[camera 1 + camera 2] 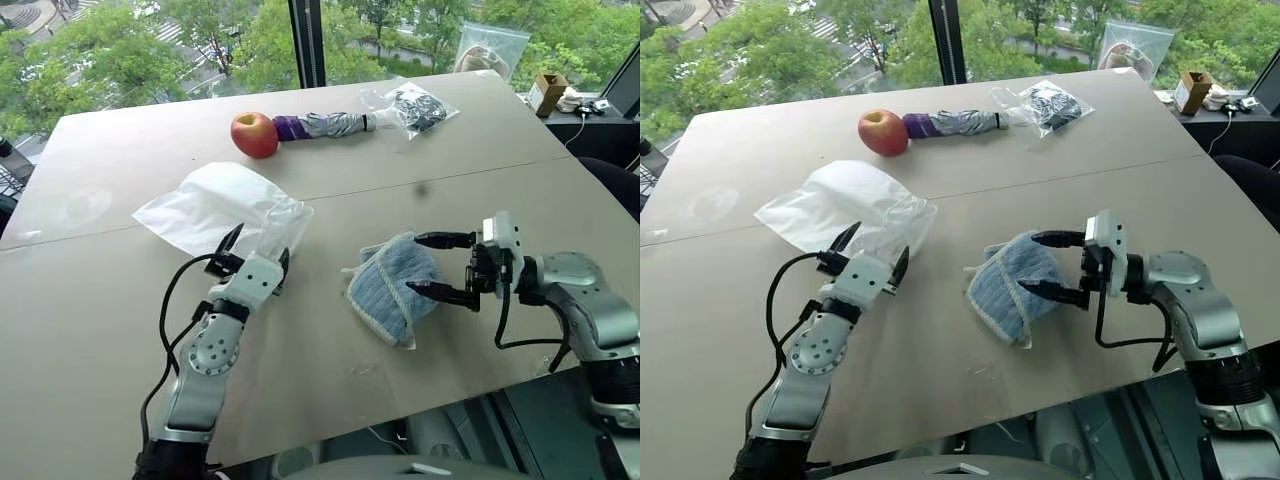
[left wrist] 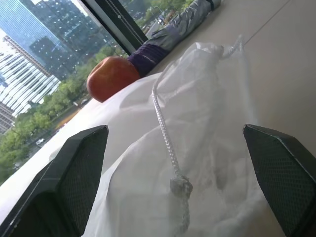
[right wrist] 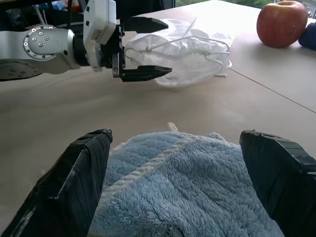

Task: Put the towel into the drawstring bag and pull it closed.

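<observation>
Left eye view, from the left: the left tool (image 1: 256, 252) stands wide open and empty, pointing at the near end of the drawstring bag (image 1: 215, 205), which lies mid-bench with its long axis running toward the left edge. Right of it, the towel (image 1: 392, 287) sits crumpled between the right tool's (image 1: 440, 266) spread, unclosed fingers; that arm is nearer it.

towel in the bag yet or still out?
Out. The towel lies crumpled on the table, apart from the drawstring bag, between the open fingers of the right end effector.
</observation>
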Motion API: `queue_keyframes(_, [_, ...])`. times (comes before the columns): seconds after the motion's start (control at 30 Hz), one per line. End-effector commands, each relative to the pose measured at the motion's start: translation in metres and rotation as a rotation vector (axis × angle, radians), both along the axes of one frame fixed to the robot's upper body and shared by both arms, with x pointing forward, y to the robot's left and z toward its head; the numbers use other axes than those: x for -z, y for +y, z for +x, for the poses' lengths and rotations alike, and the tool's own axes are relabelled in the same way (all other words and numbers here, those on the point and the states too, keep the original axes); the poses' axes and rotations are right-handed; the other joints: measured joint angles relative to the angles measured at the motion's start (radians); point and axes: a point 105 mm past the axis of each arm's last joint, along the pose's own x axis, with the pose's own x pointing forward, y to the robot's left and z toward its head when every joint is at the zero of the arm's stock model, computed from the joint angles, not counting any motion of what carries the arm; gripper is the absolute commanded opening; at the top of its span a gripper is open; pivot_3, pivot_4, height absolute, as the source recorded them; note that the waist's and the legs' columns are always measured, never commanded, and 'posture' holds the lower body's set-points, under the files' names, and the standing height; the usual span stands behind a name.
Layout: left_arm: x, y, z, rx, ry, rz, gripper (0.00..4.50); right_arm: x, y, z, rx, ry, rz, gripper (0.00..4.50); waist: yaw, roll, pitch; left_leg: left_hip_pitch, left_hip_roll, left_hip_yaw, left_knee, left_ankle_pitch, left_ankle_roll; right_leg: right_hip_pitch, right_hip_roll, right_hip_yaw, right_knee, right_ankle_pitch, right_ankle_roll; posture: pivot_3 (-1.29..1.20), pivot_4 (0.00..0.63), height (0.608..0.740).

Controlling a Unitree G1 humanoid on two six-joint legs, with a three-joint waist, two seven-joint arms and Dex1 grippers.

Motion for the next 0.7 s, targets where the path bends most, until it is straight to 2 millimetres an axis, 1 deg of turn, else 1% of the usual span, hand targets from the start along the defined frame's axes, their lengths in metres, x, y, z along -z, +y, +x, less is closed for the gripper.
queue_keyframes(0.03, [-0.011,0.005,0.000,-0.038,-0.073,0.034,4.50,-0.009,-0.003,0.000,0.017,-0.060,0.003,4.46,-0.001,0.000,0.000,0.000,0.000,0.000,0.000,0.000,0.000,0.000,0.000,0.000,0.000,0.000,0.000,0.00,0.150,0.740])
queue_keyframes(0.13, [-0.012,0.011,0.003,-0.084,-0.074,0.043,4.50,-0.008,-0.005,0.001,0.034,-0.066,0.003,4.46,0.000,0.000,0.000,0.000,0.000,0.000,0.000,0.000,0.000,0.000,0.000,0.000,0.000,0.000,0.000,0.00,0.150,0.740])
queue_keyframes(0.3, [-0.005,0.020,0.008,-0.134,-0.023,0.027,4.50,-0.006,-0.007,0.002,0.050,-0.070,0.007,4.46,0.000,0.000,0.000,0.000,0.000,0.000,0.000,0.000,0.000,0.000,0.000,-0.001,0.000,0.000,0.000,0.00,0.150,0.740])
queue_keyframes(0.47, [-0.003,0.023,0.010,-0.145,-0.002,0.018,4.50,-0.005,-0.006,0.004,0.056,-0.074,0.012,4.46,0.000,0.000,0.000,0.000,0.000,0.000,0.000,0.000,0.000,0.000,0.000,-0.001,0.000,0.000,0.000,0.00,0.150,0.740])
queue_keyframes(0.57, [-0.007,0.025,0.011,-0.153,-0.025,0.016,3.69,-0.004,-0.007,0.005,0.060,-0.075,0.014,4.50,0.000,0.000,0.000,0.000,0.000,-0.001,0.000,0.000,0.000,0.000,0.000,-0.001,0.000,0.000,0.000,0.00,0.150,0.740])
queue_keyframes(0.7, [-0.015,0.025,0.010,-0.148,-0.060,0.006,1.75,-0.002,-0.005,0.006,0.062,-0.076,0.018,4.50,0.000,0.000,0.000,0.000,0.000,-0.001,0.000,0.000,0.000,0.000,0.000,-0.001,0.000,0.000,0.000,0.00,0.150,0.740])
